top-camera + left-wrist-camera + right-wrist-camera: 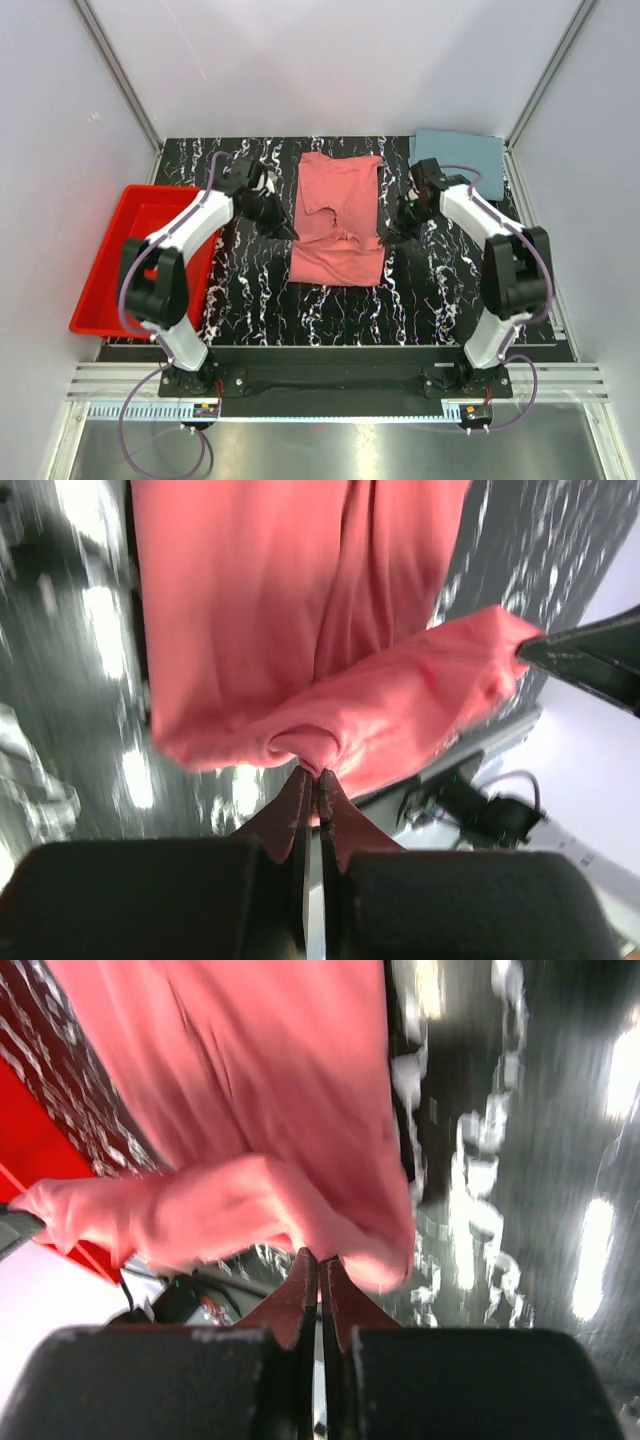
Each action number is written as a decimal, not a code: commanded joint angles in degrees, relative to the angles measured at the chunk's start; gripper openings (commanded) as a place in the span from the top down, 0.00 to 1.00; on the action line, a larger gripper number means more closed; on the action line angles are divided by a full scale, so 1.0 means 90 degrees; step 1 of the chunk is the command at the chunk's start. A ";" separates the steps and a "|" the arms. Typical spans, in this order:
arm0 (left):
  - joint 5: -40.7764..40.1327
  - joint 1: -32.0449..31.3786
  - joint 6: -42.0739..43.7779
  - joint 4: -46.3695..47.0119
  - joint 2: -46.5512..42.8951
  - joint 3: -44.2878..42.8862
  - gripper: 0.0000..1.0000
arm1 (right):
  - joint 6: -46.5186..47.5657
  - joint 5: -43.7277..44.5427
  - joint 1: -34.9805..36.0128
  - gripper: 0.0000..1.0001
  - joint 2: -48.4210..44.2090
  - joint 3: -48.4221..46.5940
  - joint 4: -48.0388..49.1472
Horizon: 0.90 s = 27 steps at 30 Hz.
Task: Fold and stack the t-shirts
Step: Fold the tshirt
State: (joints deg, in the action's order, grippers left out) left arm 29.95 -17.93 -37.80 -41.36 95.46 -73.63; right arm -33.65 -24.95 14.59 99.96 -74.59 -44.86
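The salmon-pink t-shirt (336, 258) lies on the black marbled table (250, 295), its near hem towards the arm bases. Just past that hem, the left gripper (312, 772) is pinched tight on the shirt's left edge and the right gripper (318, 1257) on its right edge. Each has only a small nip of cloth between its jaws, and the fabric between them stands up in a sagging ridge. With so thin a hold, either pinch could slip mid-fold, and uneven travel could skew the crease. Beyond the pink shirt's far right corner lies the folded grey-blue t-shirt (460, 155). The red tray (95, 300) sits well to the pink shirt's left.
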 commanded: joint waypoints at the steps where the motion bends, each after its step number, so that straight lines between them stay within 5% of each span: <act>1: 0.0128 0.0176 0.0421 -0.0355 0.0925 -0.1007 0.96 | 0.0662 -0.0089 -0.0107 1.00 0.0737 -0.1047 -0.0621; 27: 0.0490 0.0674 -0.0106 -0.0209 0.3289 -0.3323 0.92 | 0.0897 -0.0694 -0.0488 1.00 0.3599 -0.4573 -0.1519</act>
State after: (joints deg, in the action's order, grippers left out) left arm 32.40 -12.67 -37.85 -43.48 124.03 -100.42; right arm -26.70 -29.23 10.66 131.00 -111.85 -56.73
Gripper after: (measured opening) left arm 0.080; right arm 0.013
